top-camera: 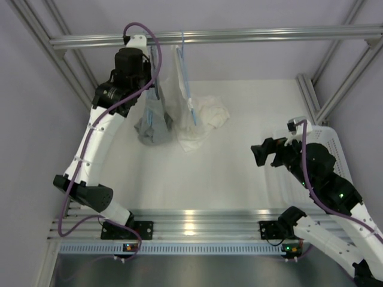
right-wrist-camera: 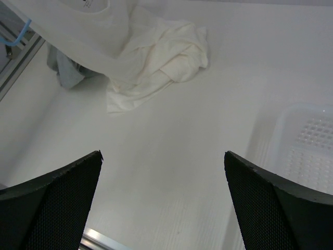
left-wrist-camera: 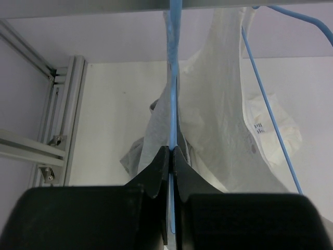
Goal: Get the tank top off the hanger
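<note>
The hanger [left-wrist-camera: 173, 78] is a thin light-blue wire hanging from the top rail, seen edge-on in the left wrist view. The grey tank top [left-wrist-camera: 151, 138] droops on it, its lower part bunched on the table [top-camera: 152, 128]. My left gripper [left-wrist-camera: 171, 152] is raised to the rail at the back left and is shut on the hanger wire, which runs between its pressed fingertips. My right gripper [right-wrist-camera: 162, 161] hovers open over the table at the right [top-camera: 269, 156], far from the tank top [right-wrist-camera: 65, 70], with nothing between its fingers.
A larger white garment [left-wrist-camera: 218, 114] hangs right beside the tank top on a second blue hanger [left-wrist-camera: 265, 104]. A crumpled white cloth [right-wrist-camera: 161, 62] lies on the table behind. A white perforated basket [top-camera: 332, 143] stands at the right edge. The aluminium rail [top-camera: 239, 36] crosses overhead.
</note>
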`<state>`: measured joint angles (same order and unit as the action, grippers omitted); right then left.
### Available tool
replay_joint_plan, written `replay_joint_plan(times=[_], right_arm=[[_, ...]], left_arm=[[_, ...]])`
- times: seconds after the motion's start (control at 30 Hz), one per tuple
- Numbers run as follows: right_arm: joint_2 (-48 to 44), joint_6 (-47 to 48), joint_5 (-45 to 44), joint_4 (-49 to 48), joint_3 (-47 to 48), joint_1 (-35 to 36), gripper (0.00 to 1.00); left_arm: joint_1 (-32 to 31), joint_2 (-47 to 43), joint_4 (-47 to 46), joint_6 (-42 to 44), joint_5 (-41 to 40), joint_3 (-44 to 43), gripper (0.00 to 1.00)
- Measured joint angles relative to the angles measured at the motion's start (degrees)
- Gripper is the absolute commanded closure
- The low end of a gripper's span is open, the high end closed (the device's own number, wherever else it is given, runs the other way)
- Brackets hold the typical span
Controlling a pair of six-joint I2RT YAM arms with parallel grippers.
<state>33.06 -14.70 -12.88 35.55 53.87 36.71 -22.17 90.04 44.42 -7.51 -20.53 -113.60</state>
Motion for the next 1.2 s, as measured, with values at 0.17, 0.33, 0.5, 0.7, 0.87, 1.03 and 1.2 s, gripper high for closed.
replay_joint_plan(times=[0.17, 0.33, 0.5, 0.7, 0.87, 1.03, 1.2], right_arm=[[-0.4, 0.0, 0.0, -0.2, -0.4, 0.0, 0.01], [-0.4, 0.0, 0.1, -0.2, -0.6, 0.0, 0.01], [-0.7, 0.0, 0.1, -0.2, -0.6, 0.0, 0.00], [-1.5, 0.0, 0.1, -0.3, -0.6, 0.0, 0.00], [-1.6, 0.0, 0.3, -0.3, -0.6, 0.0, 0.01], [-2.0, 0.0, 0.4, -0.3, -0.6, 0.0, 0.01], [-2.3, 0.0, 0.4, -0.3, -0.6, 0.0, 0.01]], left_arm=[[0.0, 0.1, -0.9, 0.0, -0.5, 0.4, 1.00], [0.0, -1.1, -3.3, -0.1, -0.5, 2.5, 1.00], [0.0, -1.2, -3.8, -0.3, -0.4, 2.6, 1.00], [0.0, -2.9, -5.2, -1.2, -0.5, 4.2, 1.00], [0.0, -4.2, -4.8, -1.3, -1.0, 4.2, 1.00], [0.0, -5.1, -4.3, -1.3, -0.3, 4.2, 1.00], [0.0, -6.9, -5.4, -1.4, 0.2, 6.0, 1.00]])
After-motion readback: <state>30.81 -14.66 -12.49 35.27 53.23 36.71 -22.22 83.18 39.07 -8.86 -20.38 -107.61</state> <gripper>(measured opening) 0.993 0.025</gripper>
